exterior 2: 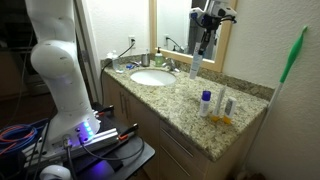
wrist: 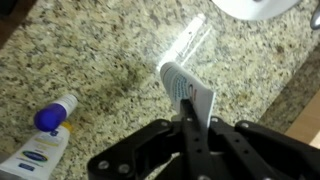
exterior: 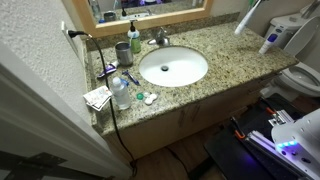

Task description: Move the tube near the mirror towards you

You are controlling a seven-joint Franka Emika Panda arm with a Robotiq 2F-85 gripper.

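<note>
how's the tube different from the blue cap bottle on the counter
The tube is slim; the bottle is wider. The tube is clamped by its flat end in the pincer; the bottle stands free on the counter, untouched. The bottle is topped by a round blue cap; the tube's gripped end is a flat crimp. Both are mostly white.

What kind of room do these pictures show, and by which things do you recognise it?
Most likely a home bathroom: an oval sink is set in a granite counter, a wood-framed mirror hangs on the wall behind it, and what looks like a toilet stands beside the counter.
</note>
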